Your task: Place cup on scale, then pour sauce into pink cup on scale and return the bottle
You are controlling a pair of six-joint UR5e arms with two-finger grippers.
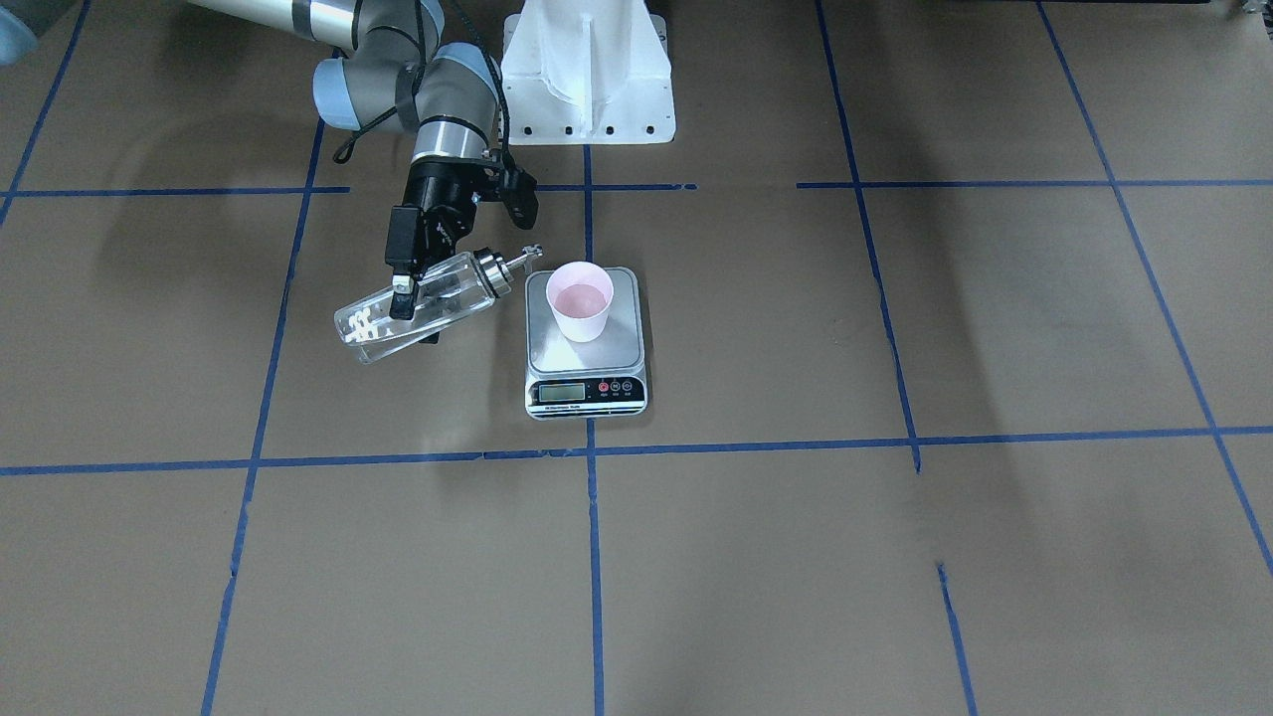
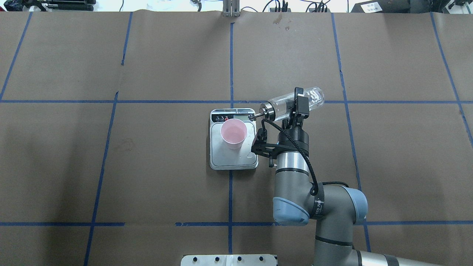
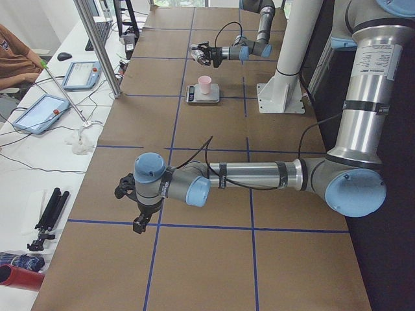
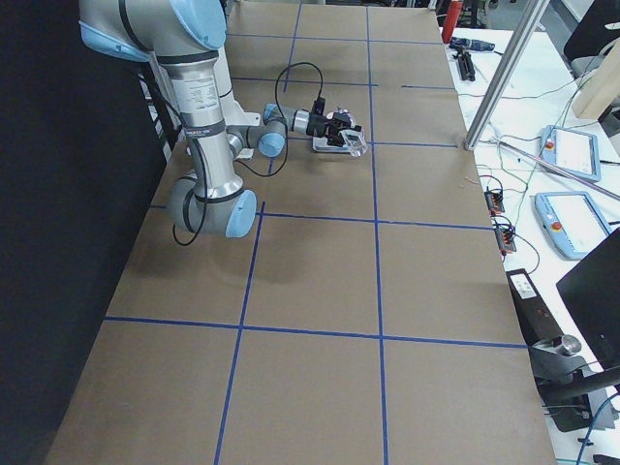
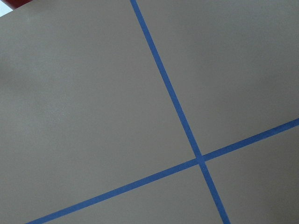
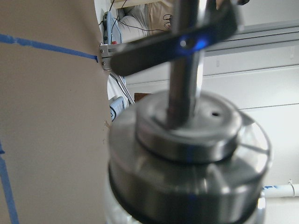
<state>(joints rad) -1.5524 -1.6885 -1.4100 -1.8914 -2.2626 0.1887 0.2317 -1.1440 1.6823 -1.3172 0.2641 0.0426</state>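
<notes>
The right gripper (image 1: pixel 412 301) is clamped across the middle of the bottle (image 1: pixel 459 286) and holds it lifted and tipped almost flat, base slightly raised. The spout (image 1: pixel 528 256) points at the cup (image 1: pixel 580 299). The cup stands upright on the scale (image 1: pixel 557 355), near the middle of the worktop and a little toward the robot's edge. The spout tip hangs just beside the cup, over the corner of the scale's platform rather than over the rim. My worry is that any sauce leaving now would fall on the platform or the brown paper and spoil the reading. I cannot tell how much liquid is in the glass. The cup is light and close to the spout, so a sideways swing of the wrist could knock it off the platform. The bottle looks smooth, and gripped at one band it might slip as it is turned upright. Open paper lies between the bottle and the worktop's edge on the robot's right, which gives room to set it down. The left gripper (image 3: pixel 134 208) hangs near the far left end, well apart. I cannot tell whether its jaws are open or closed.
</notes>
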